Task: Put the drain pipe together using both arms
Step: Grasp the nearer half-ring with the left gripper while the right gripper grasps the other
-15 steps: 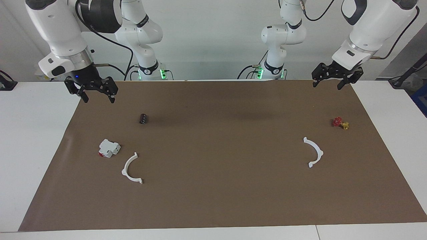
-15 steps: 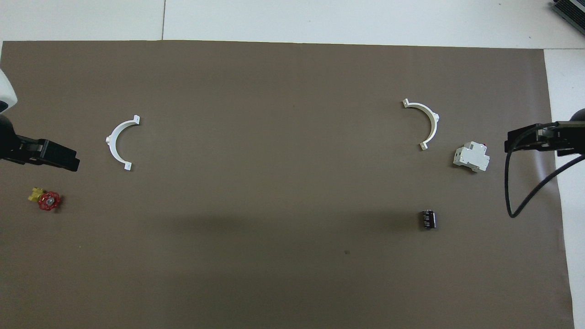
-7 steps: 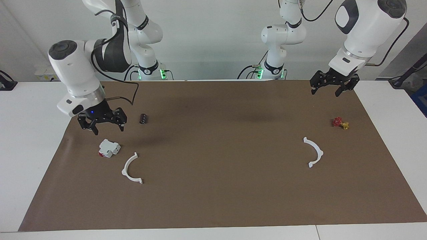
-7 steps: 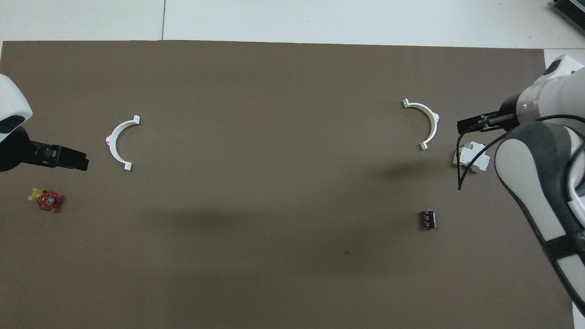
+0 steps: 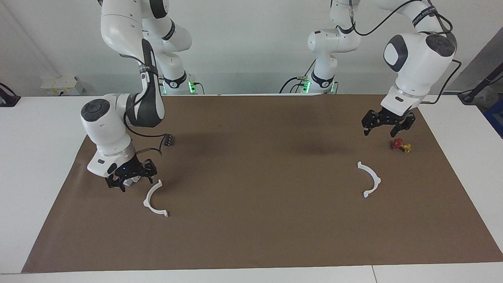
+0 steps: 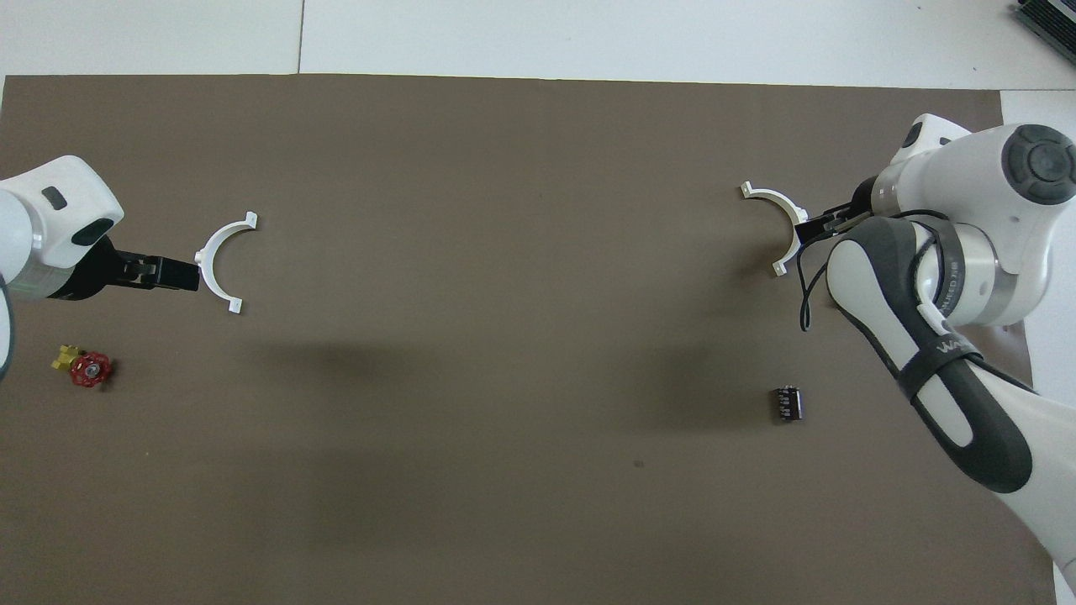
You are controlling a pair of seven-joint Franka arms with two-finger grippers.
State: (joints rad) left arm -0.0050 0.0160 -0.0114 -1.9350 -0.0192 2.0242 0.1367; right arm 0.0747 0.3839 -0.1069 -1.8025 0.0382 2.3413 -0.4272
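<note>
The drain pipe lies as two separate white arcs on the brown mat. One arc [image 5: 154, 201] [image 6: 791, 225] lies toward the right arm's end. The other arc [image 5: 371, 179] [image 6: 217, 262] lies toward the left arm's end. My right gripper [image 5: 135, 183] [image 6: 814, 227] is open and empty, low over the blocky white piece and just beside its arc. My left gripper [image 5: 384, 129] [image 6: 178, 274] is open and empty, raised over the mat close to the red valve. In the overhead view it reaches the edge of the other arc.
A blocky white piece [image 5: 133, 180] is mostly hidden under the right gripper. A small black cylinder [image 5: 169, 140] [image 6: 788, 403] lies nearer to the robots than the right gripper's arc. A red and yellow valve [image 5: 401, 145] [image 6: 87, 368] lies near the left gripper.
Both arms have come down and forward from the mat's robot-side corners. The right gripper moved over the blocky piece beside its arc. The left gripper moved toward its arc.
</note>
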